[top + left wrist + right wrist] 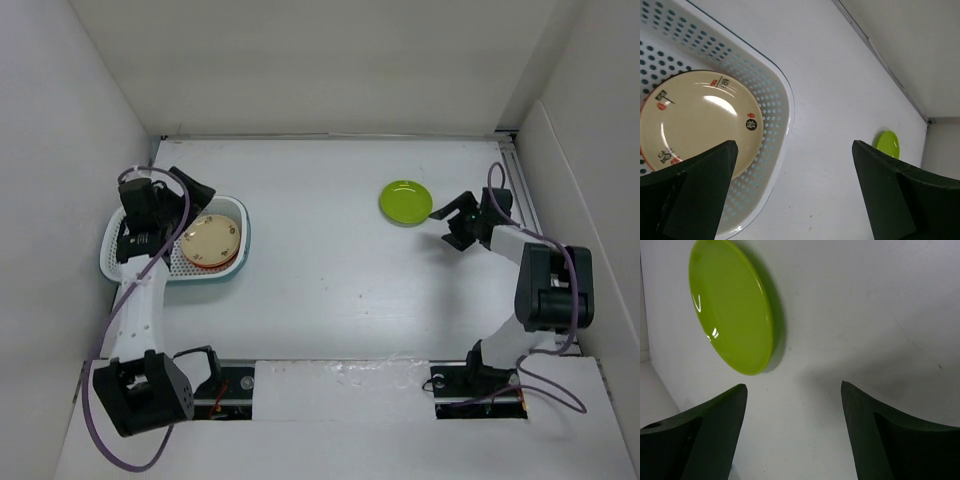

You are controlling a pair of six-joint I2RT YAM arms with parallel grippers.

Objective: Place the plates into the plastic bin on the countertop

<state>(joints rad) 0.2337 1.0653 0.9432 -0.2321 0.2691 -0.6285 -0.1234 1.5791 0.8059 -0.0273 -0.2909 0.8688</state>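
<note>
White surface (330,300), plain, with white walls around it. White perforated bin (244,222) sits on it at the left side, long side running left-right in the top view.

Plates: beige plate (211,239) with dark and red marks lies flat inside the bin, right half, on top of a stack. An orange rim shows under its near edge; the rest of the stack is hidden and can't be counted. The bin's left half is mostly covered by the arm. Green plate (406,202) lies flat on the surface, well apart from the bin, to its right and slightly further back, nothing touching it.

Left claw (794,146) hangs above the bin's right end, jaws spread wide, nothing between them. In its wrist view one finger is over the beige plate, the other over bare surface outside the bin.

Right claw (792,387) is far right of the bin, just beyond the green plate, pointed at it. Jaws wide apart, empty, not touching the plate.
</note>
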